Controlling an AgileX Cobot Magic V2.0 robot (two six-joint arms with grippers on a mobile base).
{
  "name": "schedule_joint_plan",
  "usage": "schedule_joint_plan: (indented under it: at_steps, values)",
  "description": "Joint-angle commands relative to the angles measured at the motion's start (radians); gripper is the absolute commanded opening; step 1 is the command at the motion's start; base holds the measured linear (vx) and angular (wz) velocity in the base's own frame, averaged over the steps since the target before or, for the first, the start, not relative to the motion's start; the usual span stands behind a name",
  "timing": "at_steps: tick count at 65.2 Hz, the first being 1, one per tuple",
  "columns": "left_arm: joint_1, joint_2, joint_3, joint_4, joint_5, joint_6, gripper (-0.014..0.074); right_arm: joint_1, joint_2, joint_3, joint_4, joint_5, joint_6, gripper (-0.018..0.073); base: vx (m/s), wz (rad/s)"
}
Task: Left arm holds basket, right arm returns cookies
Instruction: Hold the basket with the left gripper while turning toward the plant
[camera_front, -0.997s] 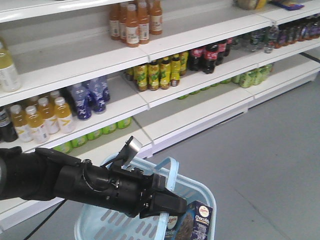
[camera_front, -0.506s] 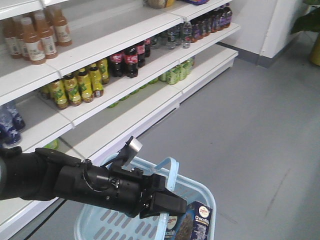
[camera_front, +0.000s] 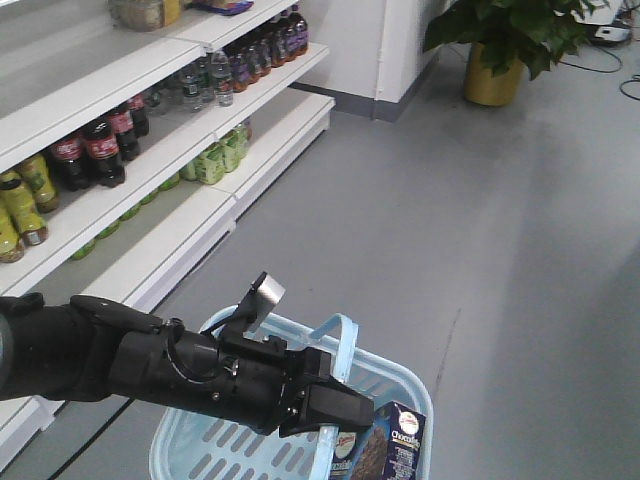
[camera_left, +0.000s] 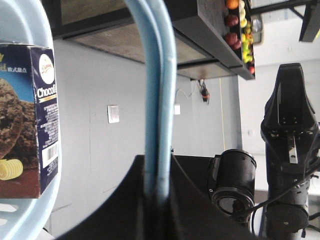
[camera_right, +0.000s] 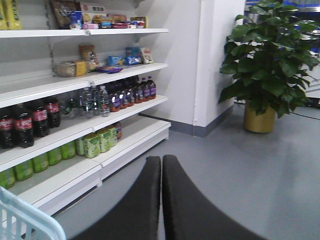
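Shows left claw (camera_front: 330, 410) clamped on basket (camera_front: 195, 440), right claw (camera_right: 161, 159) pinched closed, empty; cookies (camera_front: 395, 445) at basket's 5 o'clock, likely light, stiff cardboard, best gripped across flat faces.

Bright, even indoor light; soft, hazy pictures.
The grey floor (camera_front: 480, 250) shows faint shadows, the white shelves (camera_right: 134, 143) look washed out, and the light blue plastic basket handle (camera_left: 157, 100) blurs close to the left wrist lens.
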Motion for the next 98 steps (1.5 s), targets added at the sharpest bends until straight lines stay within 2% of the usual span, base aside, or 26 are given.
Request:
schedule_joint_plan:
  at_steps: [1, 67, 98]
  values:
    - [-0.006, -0.051, -0.022, -0.069, 0.079, 0.011, -0.0006, 0.000, -0.010, -0.002, -0.008, -0.070, 0.001, -0.0008, 0.12, -0.46]
    - [-0.006, -0.051, -0.022, -0.069, 0.079, 0.011, -0.0006, 0.000, -0.010, -0.002, -0.008, -0.070, 0.001, -0.0008, 0.10, -0.37]
    - [-0.006, -0.051, -0.022, -0.069, 0.079, 0.011, -0.0006, 0.000, -0.010, -0.002, -0.008, -0.070, 0.001, -0.0008, 0.14, -0.14]
